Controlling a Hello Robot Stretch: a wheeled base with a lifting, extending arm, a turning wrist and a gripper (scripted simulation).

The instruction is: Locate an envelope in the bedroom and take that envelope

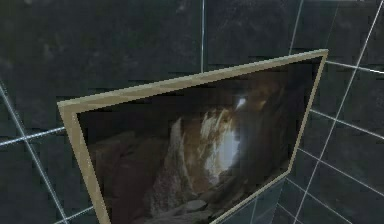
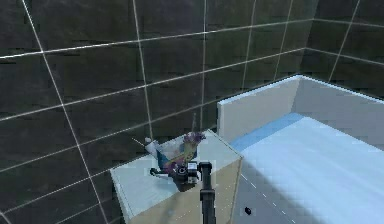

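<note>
In the arm side view 1 small pale thing (image 2: pixel 178 150) – grey-blue with a pinkish patch – lies on top of a low pale counter (image 2: pixel 135 188) that stands against the dark tiled wall (image 2: pixel 80 80), just beside the head of a bed (image 2: pixel 310 160). It is too small a blob to call an envelope with any certainty, though it is the only candidate on that surface. Its long axis runs roughly across the picture, rising a little toward the right. The gripper (image 2: pixel 181 171) sits immediately below it in the picture, at the thing's near side; whether it touches the thing or hangs over it cannot be told, nor whether it holds anything. The arm (image 2: pixel 206 198) rises near upright from the bottom edge and ends above the counter's near part – so any coming move looks short, outward toward the wall. The forward view faces a framed picture (image 1: pixel 200 140) on dark tiles
</note>
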